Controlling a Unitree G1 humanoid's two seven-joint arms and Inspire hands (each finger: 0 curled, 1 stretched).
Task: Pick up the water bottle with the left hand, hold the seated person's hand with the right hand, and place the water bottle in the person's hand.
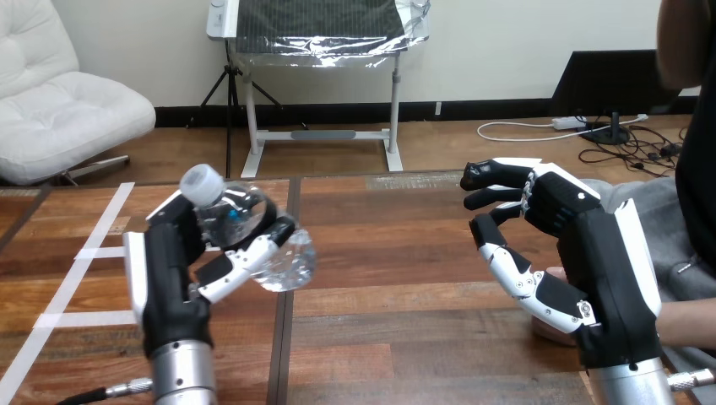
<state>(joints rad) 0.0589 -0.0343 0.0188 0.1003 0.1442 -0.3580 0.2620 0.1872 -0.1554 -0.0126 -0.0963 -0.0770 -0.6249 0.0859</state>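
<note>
Head view: the left hand (169,274) stands at about nine o'clock, its forearm rising from the bottom edge. Its fingers and thumb are curled round the water bottle (268,245), which is clear of the table (405,253). The bottle lies tilted in the grasp, its white cap (201,181) pointing toward eleven o'clock and its clear base toward four o'clock. That slant looks like the result of a grip taken across the bottle's middle, which leaves the base free to go first into a waiting palm.

At about three o'clock the right hand (583,253) is raised, its white-shelled back turned to the right edge and its palm facing the bottle. Its fingers are loosely bent and spread, with nothing seen between them and the thumb, so I judge it open rather than gripping. The person's hand (549,331) rests low on the table at four o'clock, showing just below and behind the robot's thumb, with the forearm (686,325) coming in from the right edge. Whether the right hand touches it I cannot tell, and no finger is seen closed round it.

By my reading the pick-up is done. The holding of the person's hand and the hand-over are not yet done, and the bottle is well apart from the person's hand.
</note>
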